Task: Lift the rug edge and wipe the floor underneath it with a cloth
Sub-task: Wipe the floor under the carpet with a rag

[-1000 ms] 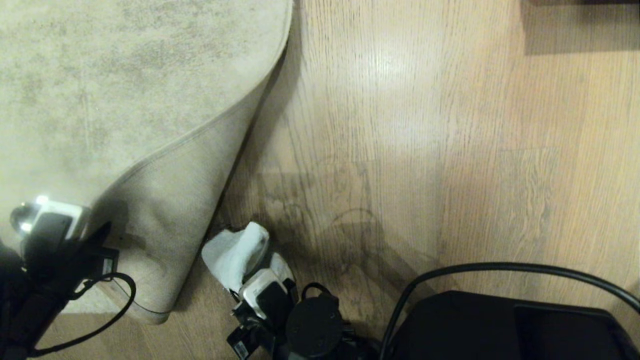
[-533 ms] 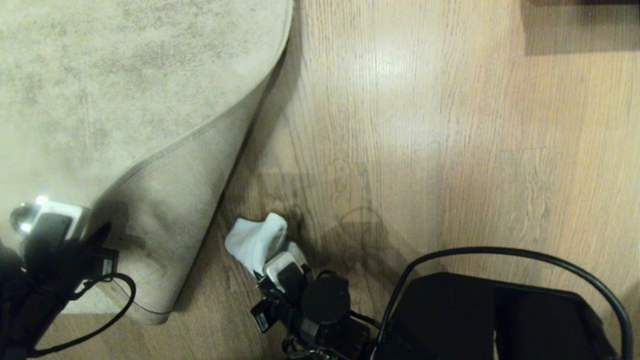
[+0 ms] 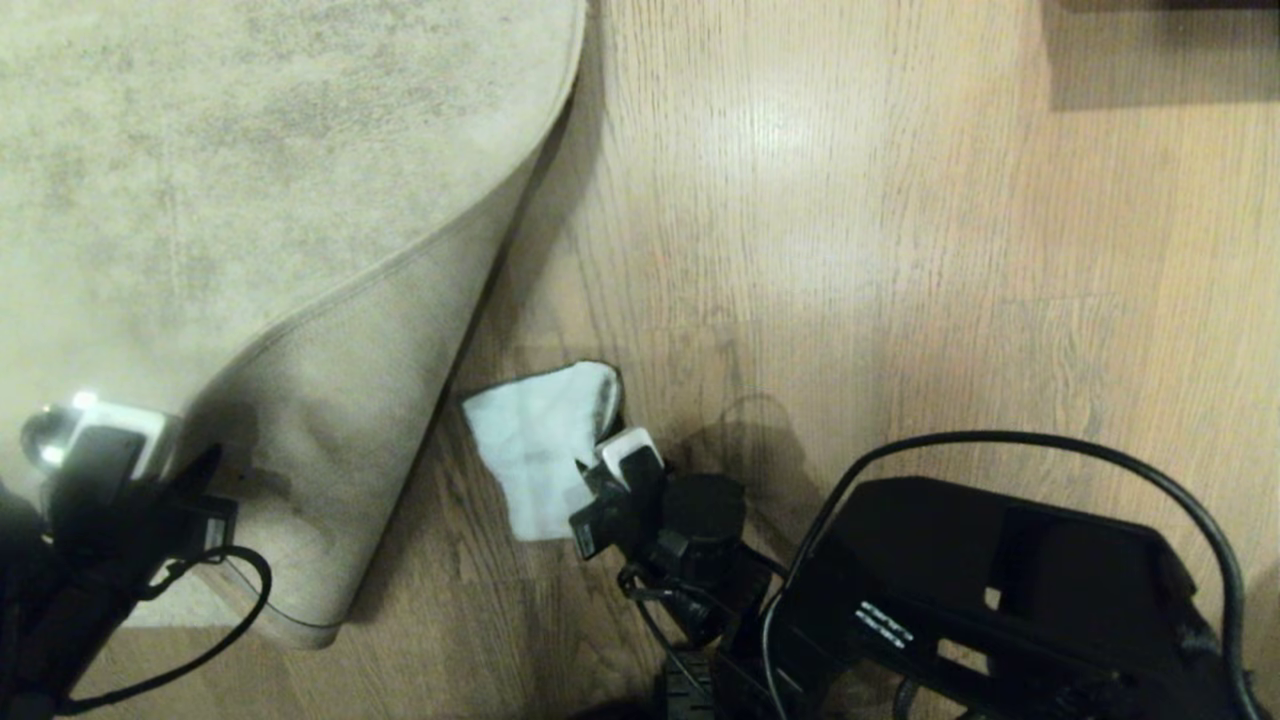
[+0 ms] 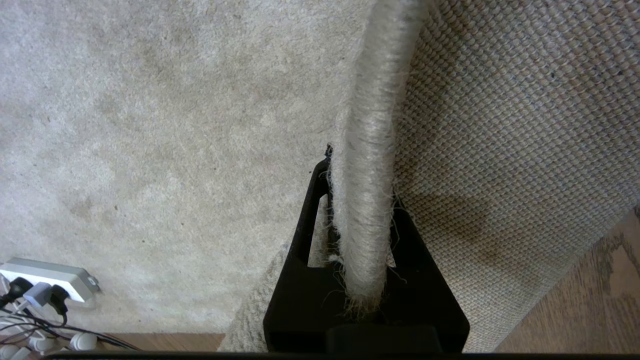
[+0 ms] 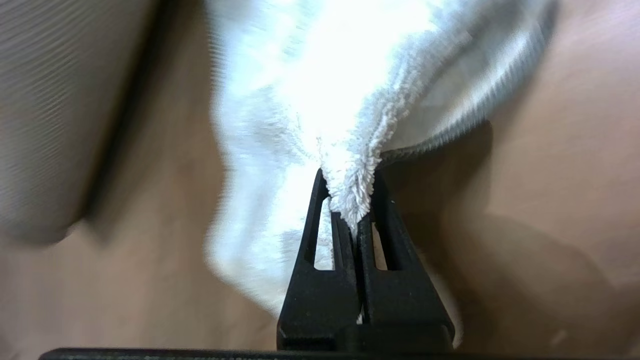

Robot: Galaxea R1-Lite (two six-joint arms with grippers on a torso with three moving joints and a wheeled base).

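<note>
The main risk, as I judge it, is the rug edge [image 4: 367,150] slipping from the left gripper [image 4: 362,225], whose jaws pinch only its thin border, so the flap would drop onto the cloth [image 3: 540,455]. That gripper hangs at eight o'clock in the head view, holding the corner folded back, pale underside up. The right gripper [image 3: 615,465], jaws clamped on a bunched fold of cloth, reaches in low from five o'clock, cloth spread on the floor [image 3: 900,250] just beside the flap.
</note>
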